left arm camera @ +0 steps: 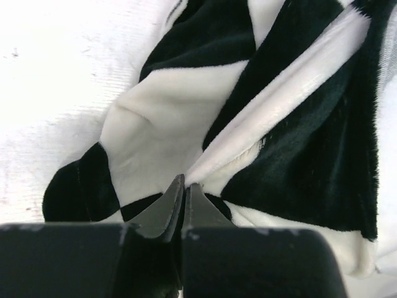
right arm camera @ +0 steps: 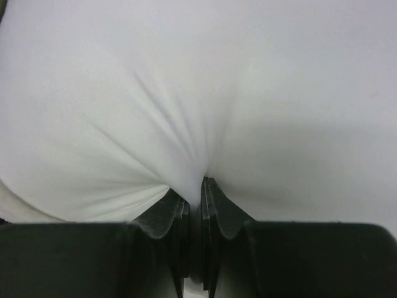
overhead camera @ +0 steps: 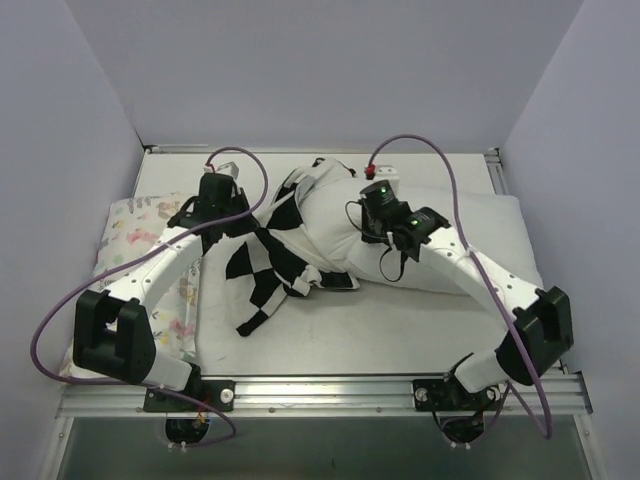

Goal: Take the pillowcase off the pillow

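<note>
Operator: State the position of the pillowcase (overhead camera: pixel 268 268).

Technician: In the top view, with 12 o'clock at the far wall, the pillowcase lies bunched just left of the counter's centre. One checkered tail trails toward 7 o'clock. Black-and-white folds also run up toward 12 o'clock along the end of the pillow (overhead camera: pixel 455 235) that points to 9 o'clock. The fabric touches the pillow there. Whether that end sits inside the case cannot be determined.

Operator: State the position of the pillow.

Technician: It lies on the counter (overhead camera: pixel 390 335) from the centre out toward 3 o'clock, plain white and mostly uncovered.

Operator: Report the left claw (left arm camera: pixel 184 188).

Technician: Its jaws are pressed together on a ridge of the pillowcase where a white square meets a black one. The fabric fans away from the tips toward 12 o'clock in the left wrist view.

Operator: Report the right claw (right arm camera: pixel 201 189).

Technician: Its jaws are pinched on a fold of the pillow's white fabric. Creases radiate from the tips. In the top view this claw sits over the pillow near the centre.

Operator: List other items.

Technician: A floral pillow (overhead camera: pixel 135 225) lies at 9 o'clock, partly under the left arm.
</note>
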### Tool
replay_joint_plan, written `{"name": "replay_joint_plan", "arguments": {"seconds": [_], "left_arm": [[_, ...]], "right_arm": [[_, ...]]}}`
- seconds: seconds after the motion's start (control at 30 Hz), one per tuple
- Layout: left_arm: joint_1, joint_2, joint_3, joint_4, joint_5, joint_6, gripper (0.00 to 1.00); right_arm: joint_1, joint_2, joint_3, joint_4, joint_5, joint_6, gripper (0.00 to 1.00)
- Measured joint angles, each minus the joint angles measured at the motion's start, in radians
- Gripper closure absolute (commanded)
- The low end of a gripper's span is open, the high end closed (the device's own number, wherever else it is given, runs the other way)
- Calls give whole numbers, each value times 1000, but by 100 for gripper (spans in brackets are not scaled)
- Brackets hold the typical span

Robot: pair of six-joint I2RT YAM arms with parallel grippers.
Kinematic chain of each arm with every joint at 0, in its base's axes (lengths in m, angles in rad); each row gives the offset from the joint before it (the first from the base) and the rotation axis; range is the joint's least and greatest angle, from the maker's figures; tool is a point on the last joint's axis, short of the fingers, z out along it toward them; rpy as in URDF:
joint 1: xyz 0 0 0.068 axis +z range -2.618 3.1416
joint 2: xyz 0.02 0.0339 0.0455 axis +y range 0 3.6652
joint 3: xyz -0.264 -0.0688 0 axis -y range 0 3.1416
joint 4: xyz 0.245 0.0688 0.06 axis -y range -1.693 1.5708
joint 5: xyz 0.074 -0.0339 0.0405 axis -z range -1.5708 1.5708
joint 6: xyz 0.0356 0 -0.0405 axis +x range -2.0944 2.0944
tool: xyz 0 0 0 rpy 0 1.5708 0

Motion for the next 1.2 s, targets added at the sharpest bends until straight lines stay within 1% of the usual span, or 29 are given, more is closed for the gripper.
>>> {"name": "replay_joint_plan", "arguments": {"seconds": [0.13, 0.33, 0.4, 0.63, 0.73, 0.9, 1.03, 1.1, 1.2], "left_arm": [[20, -11, 0, 1, 57, -12, 100], [114, -13, 0, -11, 11, -4, 100], [131, -13, 0, -17, -5, -3, 100], [132, -13, 0, -23, -17, 3, 100], [138, -13, 0, -24, -25, 3, 100], [150, -13, 0, -24, -41, -11, 100], [152, -16, -26, -8, -42, -23, 100], [148, -22, -60, 5, -37, -30, 100], [132, -50, -132, 16, -30, -37, 100]], "right_arm": [[-105, -130, -60, -13, -67, 24, 100], [-215, -266, -84, -121, -86, 25, 100], [-234, -296, -84, -147, -87, 23, 100], [-250, -364, -74, -195, -116, 24, 100], [-262, -394, -29, -232, -155, 35, 100], [-270, -386, 150, -265, -216, 58, 100], [-257, -316, 309, -246, -250, 76, 100], [-249, -270, 333, -198, -268, 89, 100], [-235, -187, 303, -90, -296, 111, 100]]}}
